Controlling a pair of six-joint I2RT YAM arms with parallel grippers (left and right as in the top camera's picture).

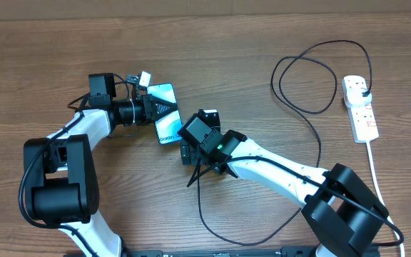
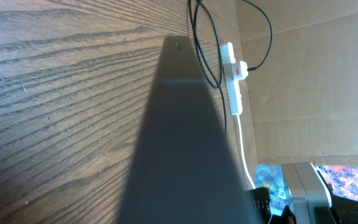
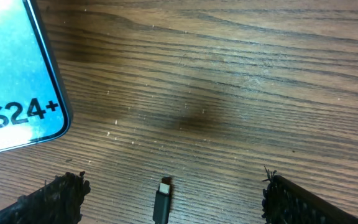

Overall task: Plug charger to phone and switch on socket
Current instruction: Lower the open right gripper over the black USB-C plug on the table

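Left gripper (image 1: 161, 107) pinches the phone (image 1: 168, 133); right gripper (image 3: 170, 184) spread over the charger (image 3: 162, 204), plugged into the socket (image 1: 363, 118).

Slim rectangular phone (image 3: 11, 68) glows light blue, dark-edged. Brown counter (image 3: 229, 74), streaky wood grain; long white plastic power strip (image 2: 230, 59), red marks.

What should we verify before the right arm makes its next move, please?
1. The right gripper is open: ok.
2. The connector tip lies between its fingers, ungripped: ok.
3. The left gripper holds the phone: ok.
4. The charger plug sits in the socket: ok.
5. Tip lined up with the phone's port: cannot tell.
6. Socket switch on: cannot tell.
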